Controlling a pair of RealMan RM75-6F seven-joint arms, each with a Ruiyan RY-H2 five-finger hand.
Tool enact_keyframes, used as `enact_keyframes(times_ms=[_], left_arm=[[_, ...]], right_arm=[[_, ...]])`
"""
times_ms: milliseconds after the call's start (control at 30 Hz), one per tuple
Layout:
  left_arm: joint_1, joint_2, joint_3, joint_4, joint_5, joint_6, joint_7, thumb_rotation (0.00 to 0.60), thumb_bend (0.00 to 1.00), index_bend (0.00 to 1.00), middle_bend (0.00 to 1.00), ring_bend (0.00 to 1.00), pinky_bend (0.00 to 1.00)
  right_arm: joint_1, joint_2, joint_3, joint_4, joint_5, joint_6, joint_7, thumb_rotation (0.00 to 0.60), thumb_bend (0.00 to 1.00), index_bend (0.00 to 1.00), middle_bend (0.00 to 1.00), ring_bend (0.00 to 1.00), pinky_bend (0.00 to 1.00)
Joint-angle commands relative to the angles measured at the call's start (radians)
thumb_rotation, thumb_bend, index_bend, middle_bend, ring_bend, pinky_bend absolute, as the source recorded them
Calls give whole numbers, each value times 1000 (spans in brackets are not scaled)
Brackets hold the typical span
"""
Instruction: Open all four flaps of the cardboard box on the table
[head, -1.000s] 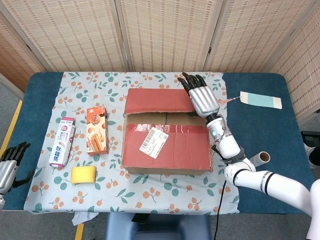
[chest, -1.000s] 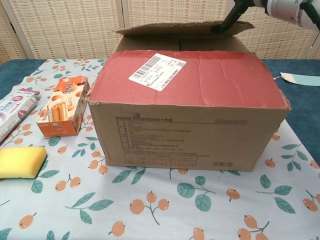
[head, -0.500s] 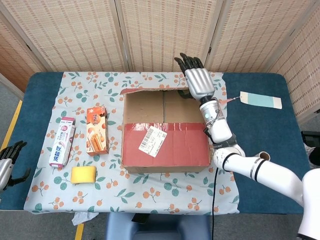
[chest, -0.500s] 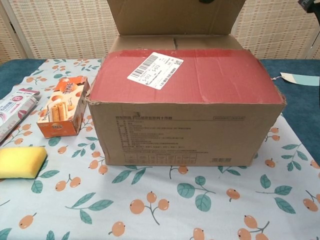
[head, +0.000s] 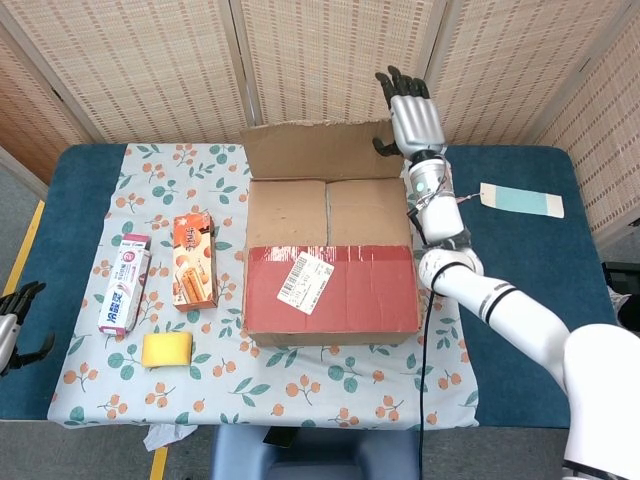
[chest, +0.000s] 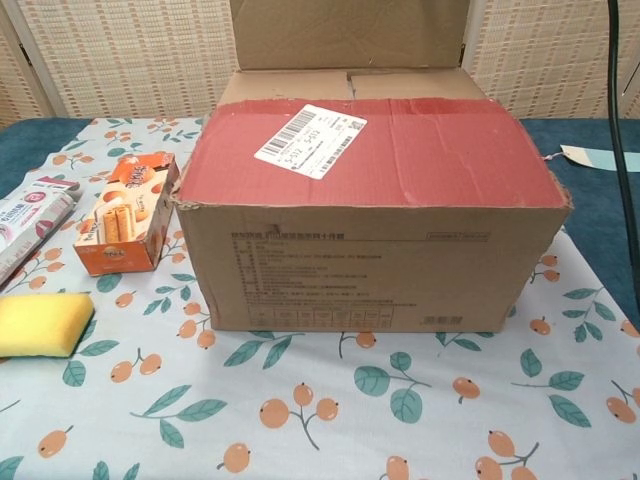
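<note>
At far right corner of brown cardboard box (head: 330, 255), right hand (head: 413, 117) touching raised far flap (head: 318, 150), fingers spread; left hand (head: 12, 330) open, holding nothing, off table's (head: 520, 250) left edge.

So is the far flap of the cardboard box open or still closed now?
Open. The far flap stands up, with the right hand at its corner; the red near flap lies flat.

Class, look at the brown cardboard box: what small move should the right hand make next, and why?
Probably let go of the raised far flap and move the right hand to the near red-taped flap of the brown cardboard box, which lies flat over the two inner flaps.
</note>
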Motion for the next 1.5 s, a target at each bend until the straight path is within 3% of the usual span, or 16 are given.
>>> enact_keyframes(times_ms=[33,167,367,533,733,900,1133,1233,1367,1500], left_arm=[[-4,-3,0,7,-6,-13,-2,600,488,18,74,83,29],[-7,-6,-2,13,-16,-24,2,600,488,17,74,83,33],[1,-6,-3,7,-17,-7,18,600,488,17,75,83,32],[5,-7,-5,-7,-18,4,45,600,488,18,74,83,30],[-2,-15,-5,-10,-35,-13,89,600,488,22,74,83,33],[-12,-31,-11,0,-54,-33,118,600,488,10,74,83,33],[-23,-64,-17,21,-83,-50,175,600,493,0,74,88,38],[-25,-71,-21,22,-90,-52,187,600,493,0,74,88,38],[-24,-76,-22,30,-88,-51,182,600,493,0,74,88,38],[-25,-80,-23,39,-86,-53,172,600,493,0,75,88,38]], right_arm=[[33,-60,0,139,-32,-121,117,600,347,0,0,0,0],[1,-33,0,91,-95,-173,218,600,346,0,0,0,0],[-128,134,-18,-227,-193,-126,300,600,346,0,0,0,0],[-229,279,-44,-466,-194,-98,338,600,346,0,0,0,0],[-342,400,-83,-661,-263,-45,389,600,346,0,0,0,0],[-434,473,-62,-782,-349,-110,592,600,346,0,0,0,0],[-559,526,-1,-860,-600,-226,978,600,347,0,0,1,0],[-590,526,13,-853,-696,-232,1137,600,347,43,0,29,0],[-606,517,-2,-813,-815,-187,1304,600,346,157,67,129,90],[-583,514,-50,-761,-907,-159,1456,600,346,195,97,159,128]])
